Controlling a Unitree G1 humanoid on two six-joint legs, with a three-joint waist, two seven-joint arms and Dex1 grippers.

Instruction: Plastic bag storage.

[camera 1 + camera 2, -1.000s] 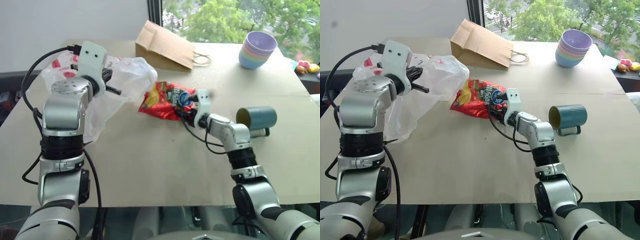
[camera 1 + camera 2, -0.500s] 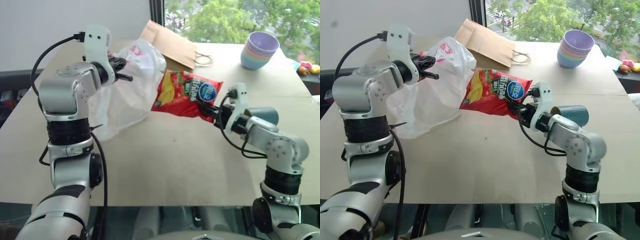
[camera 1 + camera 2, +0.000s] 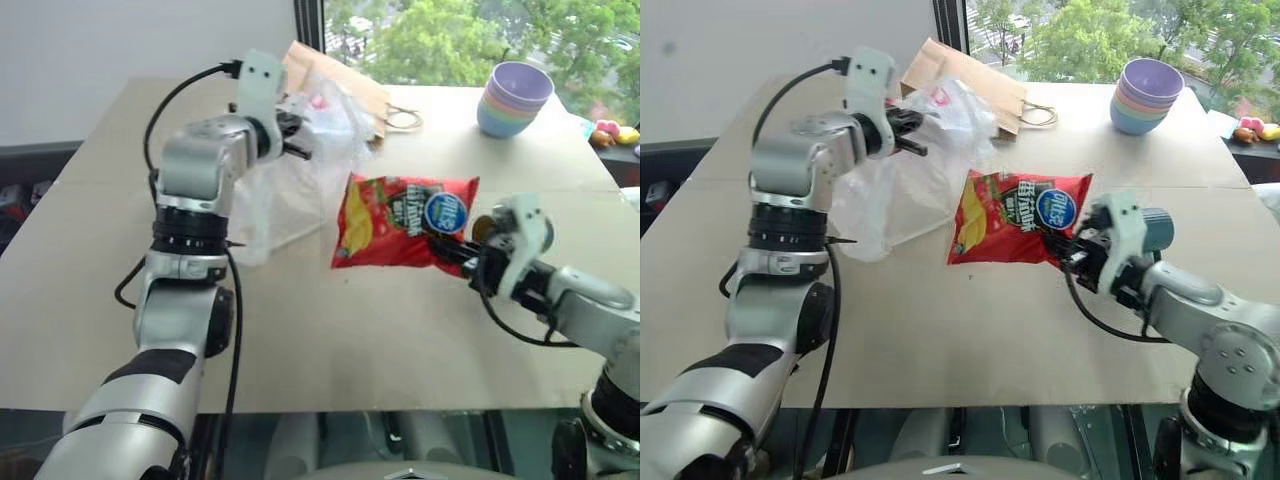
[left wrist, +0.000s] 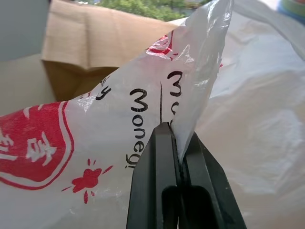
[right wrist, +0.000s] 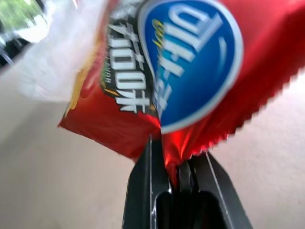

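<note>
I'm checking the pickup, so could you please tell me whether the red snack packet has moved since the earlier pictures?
Yes. The red foil snack packet has been lifted off the table and carried away from the brown paper bag, toward the robot's right.

Plastic bag (image 3: 290, 170): thin translucent white film, crinkly, red logos and black lettering printed near the pinched fold. Lifted at its top, where the film is bunched to a peak; the rest hangs down loose and drapes onto the table at far left-centre. Its lower end rests on the tabletop. Mouth not clearly visible.
</note>
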